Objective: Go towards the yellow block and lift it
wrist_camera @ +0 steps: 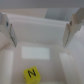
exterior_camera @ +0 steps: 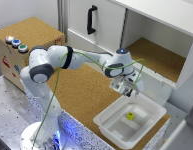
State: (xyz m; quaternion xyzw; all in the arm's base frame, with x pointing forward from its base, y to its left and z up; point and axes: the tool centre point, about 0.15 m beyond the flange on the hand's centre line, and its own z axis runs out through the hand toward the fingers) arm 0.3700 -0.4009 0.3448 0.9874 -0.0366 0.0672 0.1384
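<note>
The yellow block [exterior_camera: 130, 116] is a tiny bright yellow cube lying inside the white bin [exterior_camera: 107, 121] at the exterior view's lower right. My gripper [exterior_camera: 127, 92] hangs above the bin, a little above and to the exterior view's left of the block, and it is empty. In the wrist view the block [wrist_camera: 31, 74] shows a dark mark on its top face and lies on the bin floor. My two fingers [wrist_camera: 10, 33] stand wide apart, open, with nothing between them. The block lies off to one side of the gap between them.
The bin stands on a cork-topped table [exterior_camera: 81, 90]. A white cabinet with an open cork-lined compartment [exterior_camera: 156, 57] stands close behind my arm. A cork box [exterior_camera: 26, 42] with coloured buttons is at the exterior view's left. The bin's walls [wrist_camera: 42, 22] surround the block.
</note>
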